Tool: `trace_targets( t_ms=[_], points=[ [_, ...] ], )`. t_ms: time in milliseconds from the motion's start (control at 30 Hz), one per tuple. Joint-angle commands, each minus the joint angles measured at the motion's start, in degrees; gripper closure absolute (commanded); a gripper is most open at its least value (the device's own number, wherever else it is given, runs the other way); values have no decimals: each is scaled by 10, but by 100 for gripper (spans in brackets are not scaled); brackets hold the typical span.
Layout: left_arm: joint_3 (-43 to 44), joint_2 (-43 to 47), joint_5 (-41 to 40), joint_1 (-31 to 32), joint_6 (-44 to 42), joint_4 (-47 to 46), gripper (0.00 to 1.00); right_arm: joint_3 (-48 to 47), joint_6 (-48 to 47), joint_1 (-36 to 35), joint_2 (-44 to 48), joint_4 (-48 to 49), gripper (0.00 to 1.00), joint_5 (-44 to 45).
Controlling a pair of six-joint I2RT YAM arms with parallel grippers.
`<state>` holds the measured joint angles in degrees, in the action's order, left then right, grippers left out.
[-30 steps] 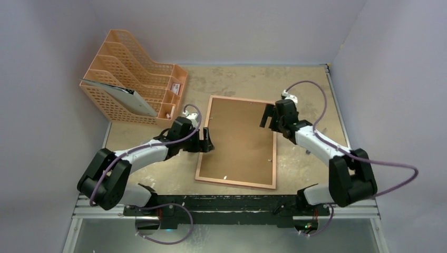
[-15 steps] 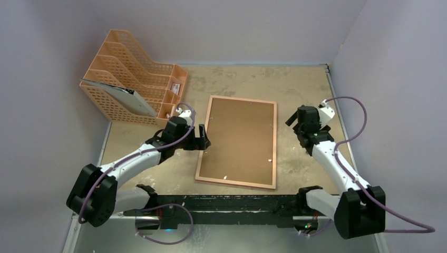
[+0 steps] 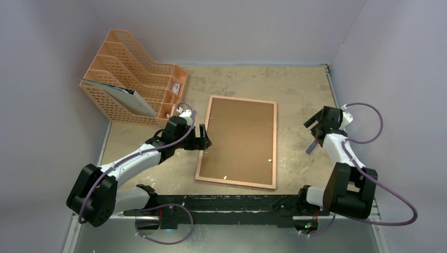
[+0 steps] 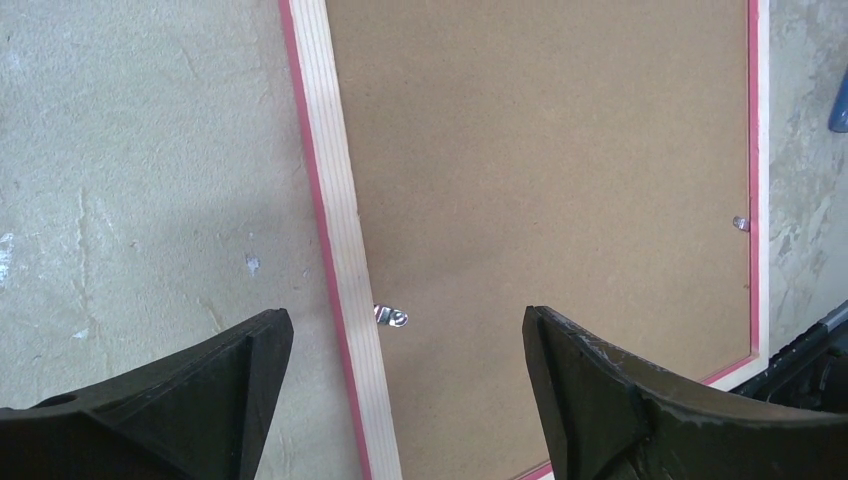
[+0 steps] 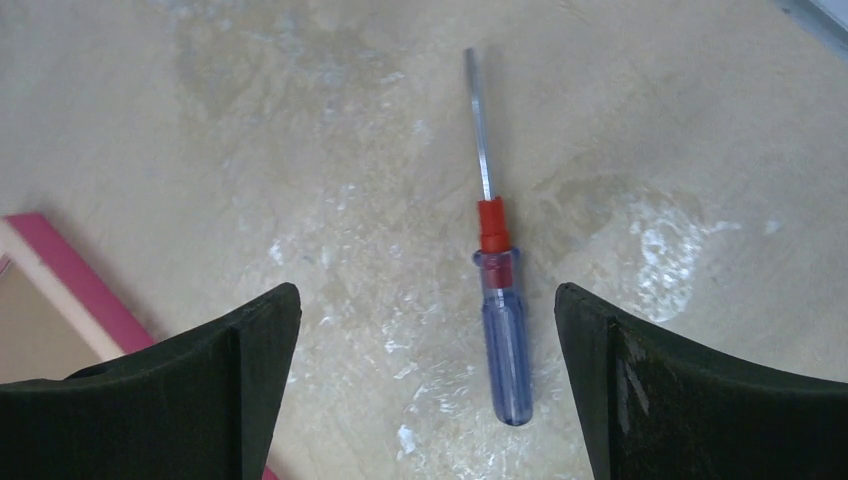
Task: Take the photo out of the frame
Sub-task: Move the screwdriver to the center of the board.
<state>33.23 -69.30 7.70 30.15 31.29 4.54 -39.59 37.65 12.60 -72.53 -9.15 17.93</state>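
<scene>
The frame (image 3: 236, 142) lies face down at the table's middle, its brown backing board (image 4: 550, 150) up and held by small metal clips (image 4: 392, 316). The photo is hidden under the board. My left gripper (image 3: 204, 140) is open and empty, low over the frame's left rail (image 4: 345, 250), one finger (image 4: 200, 400) outside it and the other over the board; in the left wrist view the gripper (image 4: 405, 385) straddles a clip. My right gripper (image 3: 316, 129) is open and empty, right of the frame, over a blue-handled screwdriver (image 5: 500, 300).
An orange mesh file rack (image 3: 132, 79) with a grey folder stands at the back left. The screwdriver (image 3: 311, 146) lies on the table right of the frame. The frame's pink corner (image 5: 70, 280) shows at the left of the right wrist view. Walls close in on both sides.
My right gripper has left the frame's upper right edge and swung right, over the screwdriver. My left gripper shifted slightly back along the left rail, then stayed.
</scene>
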Motion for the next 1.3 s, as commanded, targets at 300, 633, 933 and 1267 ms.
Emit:
trace_targets(
  t_ms=[300, 633, 933, 1267],
  points=[
    [16, 0, 8, 1, -3, -20, 11, 43, -29, 19, -28, 131, 11, -115],
    [18, -8, 9, 1, -4, -22, 11, 25, -21, 31, -79, 100, 14, -68],
    [21, -8, 8, 0, -5, -17, 11, -25, -35, 31, -29, 40, 10, -43],
    [22, -4, 23, 0, 2, -20, 11, -46, 117, 32, 28, -123, 5, 225]
  ],
)
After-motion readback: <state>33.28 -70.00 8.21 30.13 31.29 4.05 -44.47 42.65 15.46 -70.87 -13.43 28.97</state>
